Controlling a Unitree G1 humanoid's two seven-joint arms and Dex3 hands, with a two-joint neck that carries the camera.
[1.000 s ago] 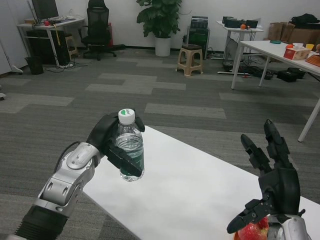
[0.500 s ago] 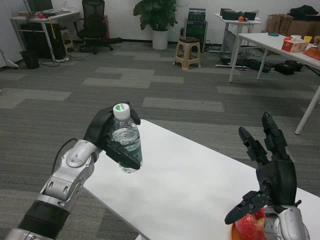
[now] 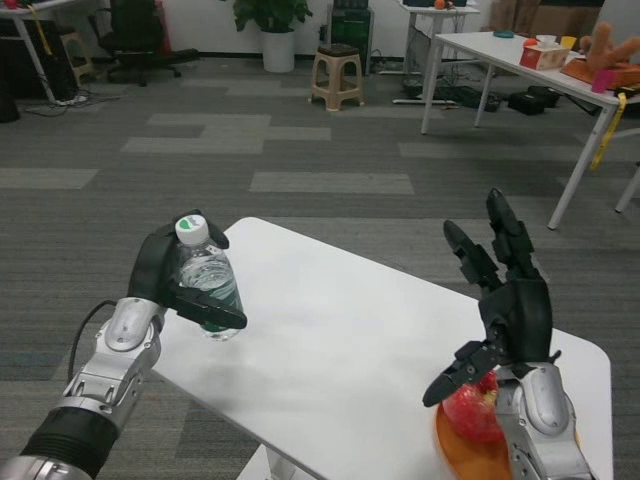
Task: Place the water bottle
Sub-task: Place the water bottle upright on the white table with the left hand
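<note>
Bottle [image 3: 208, 288]: one, gripped by left hand [image 3: 170, 280]; right hand [image 3: 505, 300] spread.

The room is evenly and brightly lit, with soft light that seems to fall from overhead. The white table [image 3: 360, 340] is bright but not washed out, with only a faint, diffuse shadow under the water bottle [image 3: 207, 283] and left hand [image 3: 165, 275]. Small highlights sit on the clear plastic and on the silver forearm [image 3: 110, 360]. The black fingers [image 3: 470, 255] of the right hand [image 3: 510, 320] read dark with little surface detail. Near things look sharp; the far desks and plant [image 3: 268, 15] look a little softer. Straight lines bend slightly toward the edges.
</note>
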